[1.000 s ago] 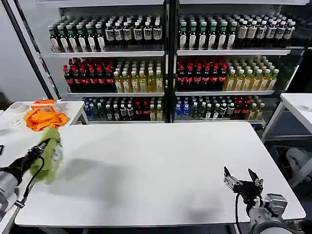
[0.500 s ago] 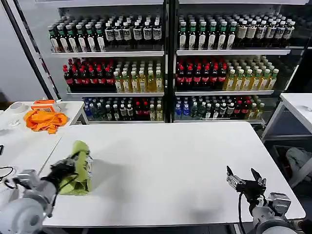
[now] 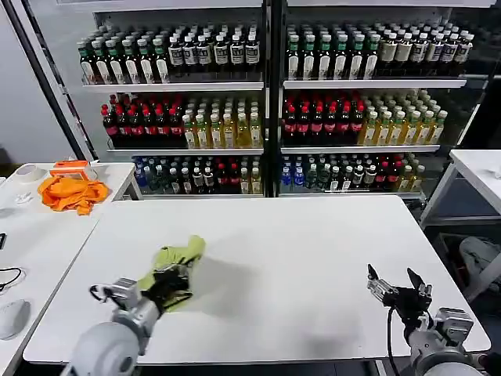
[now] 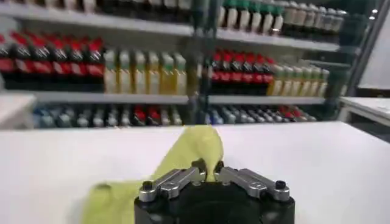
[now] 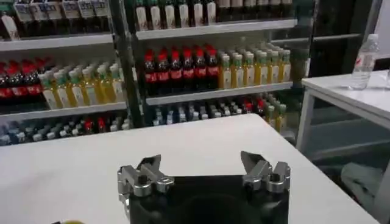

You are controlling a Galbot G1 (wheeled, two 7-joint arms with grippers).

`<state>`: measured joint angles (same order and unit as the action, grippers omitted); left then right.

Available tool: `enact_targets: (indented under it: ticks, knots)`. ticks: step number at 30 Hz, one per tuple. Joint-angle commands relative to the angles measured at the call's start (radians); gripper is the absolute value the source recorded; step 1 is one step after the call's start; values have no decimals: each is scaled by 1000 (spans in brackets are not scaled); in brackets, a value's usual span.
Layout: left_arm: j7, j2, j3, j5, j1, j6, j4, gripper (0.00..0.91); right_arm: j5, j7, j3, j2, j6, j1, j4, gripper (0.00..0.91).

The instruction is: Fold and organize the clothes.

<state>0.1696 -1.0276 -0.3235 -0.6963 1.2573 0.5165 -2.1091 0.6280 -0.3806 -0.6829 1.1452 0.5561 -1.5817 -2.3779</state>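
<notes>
The lime-green clothes hang bunched over the front left part of the white table. My left gripper is shut on the bundle and holds it just above the tabletop. In the left wrist view the green clothes stick out from between the closed fingers of the left gripper. My right gripper stands open near the table's front right corner, with nothing between its fingers. In the right wrist view the right gripper is spread wide over bare tabletop.
A bright orange cloth lies on a side table at the left. Shelves of bottles stand behind the table. Another white table is at the right.
My left gripper has carried the green clothes from the left side table's edge rightward, onto the main table. The right gripper has barely moved.
</notes>
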Motion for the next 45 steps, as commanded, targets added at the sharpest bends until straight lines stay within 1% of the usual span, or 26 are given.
enact_targets:
  ticks: [1, 3, 7, 8, 9, 12, 16, 19, 21, 23, 25, 28, 29, 30, 32, 34, 35, 36, 37, 40, 42, 45]
  knots:
    - [28, -197, 279, -40, -243, 2, 176, 20, -8, 1, -2, 4, -4, 1, 18, 907]
    - [36, -242, 315, -49, -295, -3, 224, 20, -12, 3, 0, 5, -5, 2, 16, 907]
    - [41, -297, 357, -100, -362, -32, 306, 30, -20, 10, 4, 8, -6, 9, 21, 907]
    - [46, -312, 358, -117, -372, -31, 318, 282, -21, 12, 4, 9, -6, 11, 24, 907]
    - [46, -321, 358, -131, -380, -31, 327, 907, -21, 14, 4, 10, -6, 11, 25, 907]
    - [39, -350, 361, -176, -394, -39, 340, 907, -32, 32, 5, 9, -16, 14, 34, 907]
    - [0, -381, 376, -186, -406, -62, 369, 907, -58, 38, 12, 10, -34, 31, 54, 907]
    - [9, -417, 359, -206, -406, -63, 386, 907, -94, 60, 20, 11, -68, 38, 63, 907]
    - [12, -422, 349, -201, -394, -71, 370, 907, -99, 78, 25, 9, -87, 38, 65, 907]
    - [13, -410, 334, -174, -380, -81, 346, 907, -107, 97, 32, 5, -112, 40, 70, 907]
    - [7, -367, 306, -137, -347, -97, 298, 907, -121, 115, 42, 2, -135, 51, 82, 907]
    - [1, -317, 254, -76, -302, -120, 241, 907, -107, 115, 83, 4, -133, 82, 103, 907]
    - [1, -297, 235, -59, -285, -132, 221, 907, -86, 115, 115, 12, -132, 113, 123, 907]
    - [1, -261, 200, -28, -247, -146, 202, 907, -70, 114, 164, 19, -129, 138, 144, 907]
    - [2, -226, 169, 12, -208, -170, 180, 907, -38, 104, 244, 37, -118, 198, 198, 907]
    - [2, -163, 105, 41, -147, -189, 141, 907, 0, 99, 294, 50, -104, 246, 228, 907]
    - [2, -151, 88, 42, -135, -190, 133, 907, 54, 90, 336, 65, -97, 285, 264, 907]
    - [5, -128, 43, 41, -107, -191, 116, 907, 71, 82, 349, 72, -88, 304, 281, 907]
    - [8, -118, 19, 41, -88, -192, 106, 907, 96, 62, 388, 85, -83, 333, 318, 907]
    - [8, -95, -56, 55, -45, -208, 94, 907, 132, 38, 442, 123, -75, 392, 413, 907]
    - [9, -90, -83, 64, -23, -216, 91, 907, 146, 34, 457, 147, -61, 423, 489, 907]
    - [9, -88, -110, 60, 7, -218, 82, 907, 174, -1, 470, 175, -39, 464, 558, 907]
